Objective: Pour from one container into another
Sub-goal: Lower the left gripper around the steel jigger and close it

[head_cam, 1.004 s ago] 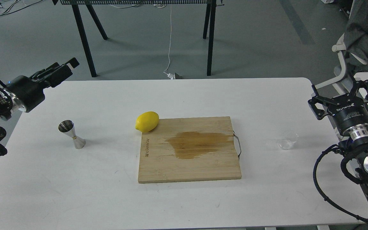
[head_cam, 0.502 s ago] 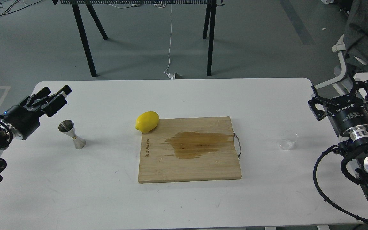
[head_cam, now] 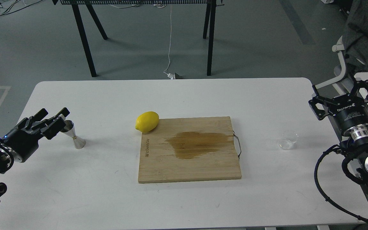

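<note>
Steel and shiny, the jigger (head_cam: 72, 135) stood upright on the white table (head_cam: 184, 198) toward its left side, its wider mouth up and its base cone on the tabletop. My left gripper (head_cam: 53, 116) hung just beside it on the left, its dark fingers (head_cam: 63, 112) spread apart and pointing toward the jigger's upper cone; one fingertip overlapped the rim in the head view, but I could not tell whether it touched the metal. Nothing was held between those fingers.

Well apart from that, near the table's right edge, the clear cup (head_cam: 288, 140) stood upright on the tabletop, faint against the white surface. Whether it held any liquid could not be told. My right gripper (head_cam: 343, 91) hovered up and to the right of the cup, clear of it, with its two fingers wide apart and nothing between them.

Between the jigger and the cup lay a wooden cutting board (head_cam: 188, 150) with a dark wet-looking stain across its middle and a thin metal handle (head_cam: 237, 145) on its right edge. A yellow lemon (head_cam: 147, 121) rested at the board's upper left corner, touching it
</note>
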### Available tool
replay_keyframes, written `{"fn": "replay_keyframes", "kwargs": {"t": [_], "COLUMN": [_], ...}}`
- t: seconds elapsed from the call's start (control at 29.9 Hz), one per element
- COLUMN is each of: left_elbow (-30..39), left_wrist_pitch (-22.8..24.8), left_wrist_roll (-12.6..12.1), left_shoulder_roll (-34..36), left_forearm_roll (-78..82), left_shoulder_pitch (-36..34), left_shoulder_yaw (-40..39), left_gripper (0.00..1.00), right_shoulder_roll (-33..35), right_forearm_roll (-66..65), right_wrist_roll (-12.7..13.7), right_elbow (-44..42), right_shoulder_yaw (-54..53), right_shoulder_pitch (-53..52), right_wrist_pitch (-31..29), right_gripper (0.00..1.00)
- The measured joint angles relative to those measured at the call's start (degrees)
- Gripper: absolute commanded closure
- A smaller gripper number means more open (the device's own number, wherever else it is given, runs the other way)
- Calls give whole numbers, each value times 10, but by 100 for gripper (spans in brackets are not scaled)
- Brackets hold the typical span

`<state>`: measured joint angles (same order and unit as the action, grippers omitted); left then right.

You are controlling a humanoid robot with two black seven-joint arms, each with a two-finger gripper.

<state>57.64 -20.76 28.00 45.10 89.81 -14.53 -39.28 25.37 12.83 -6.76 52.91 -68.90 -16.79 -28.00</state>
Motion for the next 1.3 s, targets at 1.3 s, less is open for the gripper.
{"fn": "replay_keyframes", "kwargs": {"t": [1.3], "left_elbow": [-58], "left_wrist_pitch": [-23], "left_wrist_roll": [0], "left_shoulder_roll": [-58], "left_forearm_roll": [0], "left_shoulder_pitch": [25], "left_shoulder_yaw": [42], "left_gripper": [1], "right_shoulder_roll": [3], "right_forearm_roll": [1], "right_wrist_roll": [0], "right_elbow": [2], "right_shoulder_yaw": [0], "right_shoulder_pitch": [5], "right_wrist_pitch": [0], "right_gripper": [1]}}
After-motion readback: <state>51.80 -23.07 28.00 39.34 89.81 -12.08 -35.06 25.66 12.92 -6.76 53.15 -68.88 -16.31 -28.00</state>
